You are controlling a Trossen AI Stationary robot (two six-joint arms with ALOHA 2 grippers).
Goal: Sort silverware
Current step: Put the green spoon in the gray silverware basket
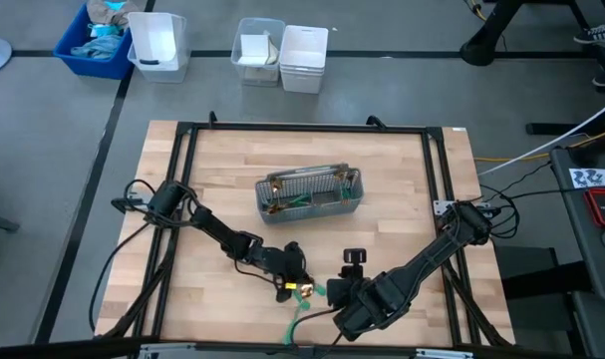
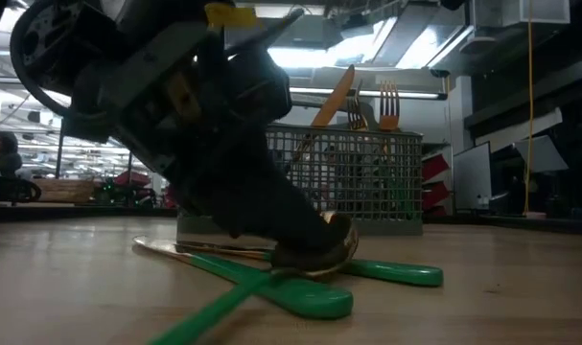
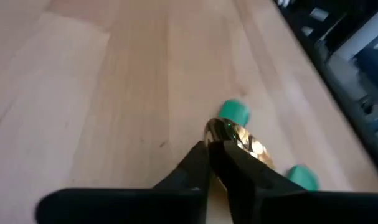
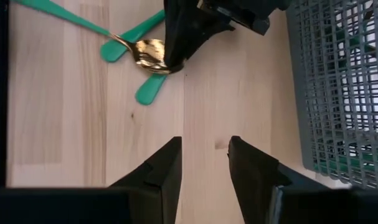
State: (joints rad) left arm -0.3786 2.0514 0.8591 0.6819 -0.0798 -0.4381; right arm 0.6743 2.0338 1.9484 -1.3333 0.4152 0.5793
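Several pieces of silverware with gold heads and green handles lie crossed on the wooden table near its front edge (image 1: 302, 299), and they show in the low view too (image 2: 300, 292). My left gripper (image 1: 290, 282) is down on them, shut on a gold spoon (image 4: 148, 53). My right gripper (image 4: 204, 155) is open and empty, just right of the pile (image 1: 354, 261) and in front of the grey mesh caddy (image 1: 310, 194). A knife and forks (image 2: 367, 105) stand upright in the caddy. My left gripper pinches the spoon's gold bowl (image 3: 238, 135) between its two fingertips (image 2: 314, 251), at the bowl's edge. The fingers come from above, slanting down from the table's left. The spoon is still low on the table among the other green handles (image 4: 129, 38).
The caddy (image 4: 338, 87) stands mid-table behind both grippers. Bare wood lies left of the pile and toward the far edge. A black frame (image 1: 182, 135) runs around the tabletop. Blue and white bins (image 1: 157, 45) sit on the floor beyond the far edge.
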